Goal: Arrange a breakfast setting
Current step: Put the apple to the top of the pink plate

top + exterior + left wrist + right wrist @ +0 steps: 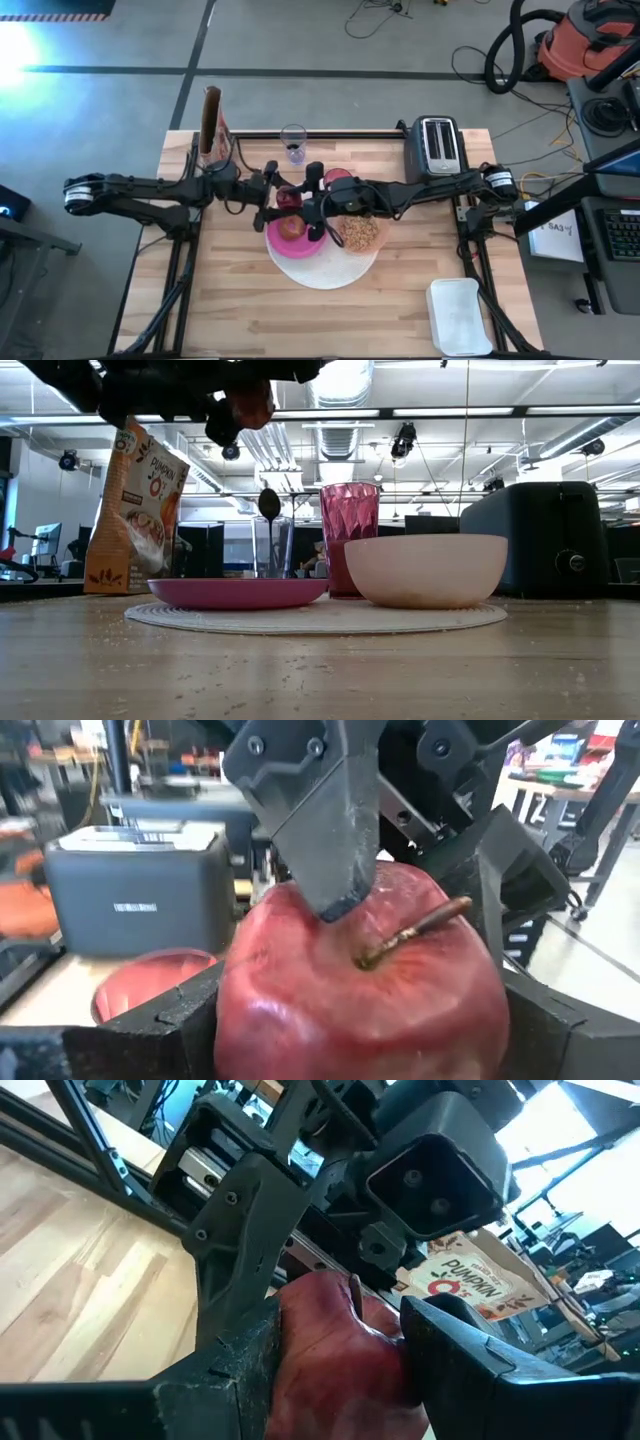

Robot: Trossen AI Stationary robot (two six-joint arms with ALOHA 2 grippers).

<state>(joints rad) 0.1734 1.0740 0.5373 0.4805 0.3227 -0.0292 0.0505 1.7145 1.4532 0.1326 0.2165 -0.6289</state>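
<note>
A cereal bag (211, 122) stands upright at the table's back left corner, well apart from the setting and clear of the arms. The left gripper (283, 193) reaches in from the left, above the back rim of the magenta plate (300, 247). Its 2 fingers sit spread wide on either side of a dark-red apple (360, 995), so the fruit seems to be mid hand-over between the arms. The right gripper (306, 200) meets it from the right, and its fingers also flank the apple, 1 tip touching near the stem. Which gripper bears the weight cannot be told.

Below them, a round toasted bread (291, 228) lies on the magenta plate, which rests on the big white round disc (325, 275) serving as a placemat. A pink tumbler (349, 536) stands at the back of the disc, and the pink bowl (360, 234), filled with cereal, sits beside the plate on the right. A clear glass (293, 143) holding a spoon (269, 510) stands behind the disc. A toaster (438, 147) sits at the back right, and a white lidded container (459, 316) lies at the front right corner.
</note>
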